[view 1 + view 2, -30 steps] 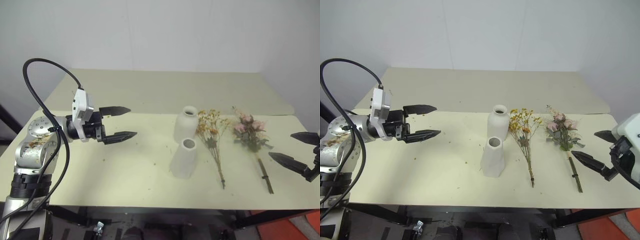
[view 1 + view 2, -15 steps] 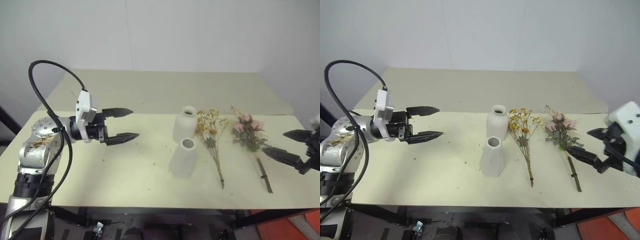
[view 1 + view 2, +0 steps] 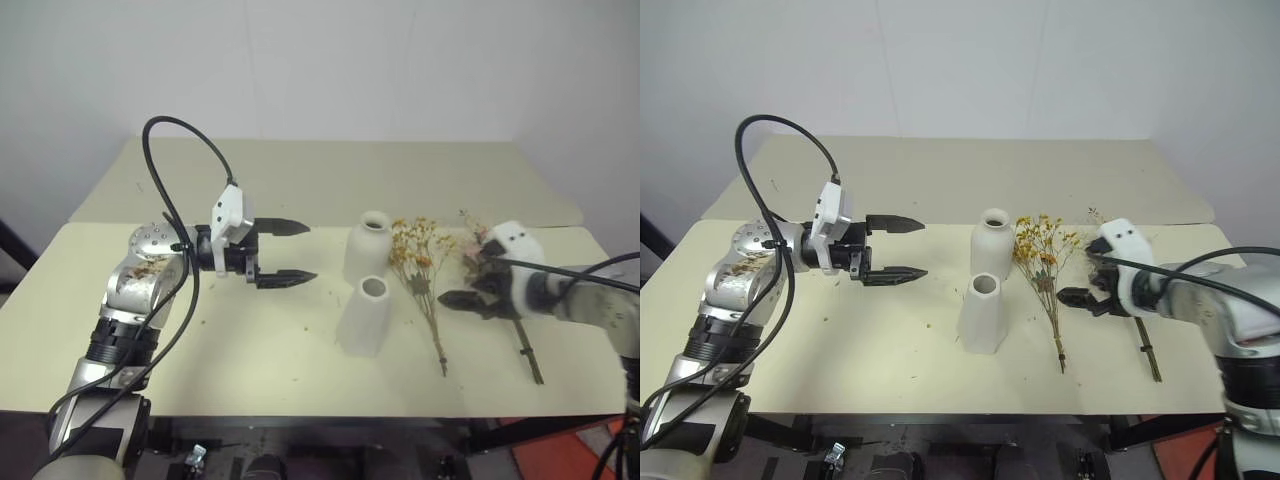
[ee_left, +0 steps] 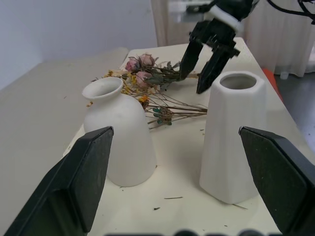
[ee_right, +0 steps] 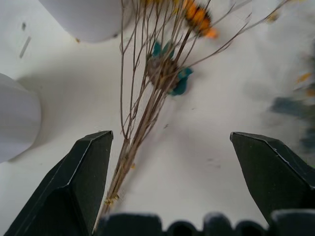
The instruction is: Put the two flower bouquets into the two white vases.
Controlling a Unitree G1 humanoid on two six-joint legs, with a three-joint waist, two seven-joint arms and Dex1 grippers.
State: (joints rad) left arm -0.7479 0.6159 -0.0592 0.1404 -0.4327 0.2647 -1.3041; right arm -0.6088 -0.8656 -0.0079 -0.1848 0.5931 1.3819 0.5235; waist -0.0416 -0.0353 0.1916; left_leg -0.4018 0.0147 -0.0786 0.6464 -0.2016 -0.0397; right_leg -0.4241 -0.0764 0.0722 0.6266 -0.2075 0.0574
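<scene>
Two white vases stand mid-table: a rounded bottle-shaped one (image 3: 368, 248) and, in front of it, a taller cone (image 3: 364, 317). Right of them lies the thin yellow-orange spray (image 3: 425, 270). Further right lie the pink roses (image 4: 141, 65), partly covered in the head views by my right hand. My right gripper (image 3: 1083, 285) hangs open well above the table between the two bouquets, its fingers (image 5: 83, 177) above and to the right of the spray's brown stems (image 5: 142, 113) without touching them. My left gripper (image 3: 300, 252) is open and level, left of the vases and pointing at them, with nothing in it.
The cream table (image 3: 250, 350) is made of a front and a back board with a seam between them. Small dried crumbs dot the front board. A black cable (image 3: 165, 180) loops above my left arm. The rose stem (image 3: 528, 355) reaches toward the front edge.
My right arm swung in from the table's right edge, leftward and down, and now sits over the bouquets. My left gripper slid right, closer to the vases. Both stayed open.
</scene>
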